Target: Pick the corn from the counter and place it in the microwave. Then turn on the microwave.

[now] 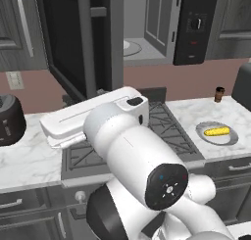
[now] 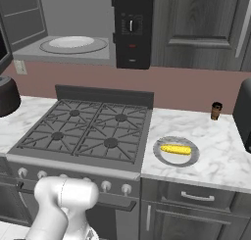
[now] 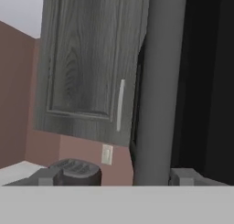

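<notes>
Corn (image 2: 176,149) lying in grey dish (image 2: 192,157) on counter (image 2: 220,151), right of stove (image 2: 83,131). Microwave (image 2: 131,28) door open; white plate (image 2: 72,42) inside, nothing on it. Gripper (image 3: 112,176) spread wide about door's grey handle (image 3: 157,86), gripping nothing.

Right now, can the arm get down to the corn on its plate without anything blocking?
Probably yes. The corn lies uncovered on the grey plate on the counter, with only the small brown bottle well behind it. The gripper sits by the open microwave door, so the arm must swing right.
</notes>
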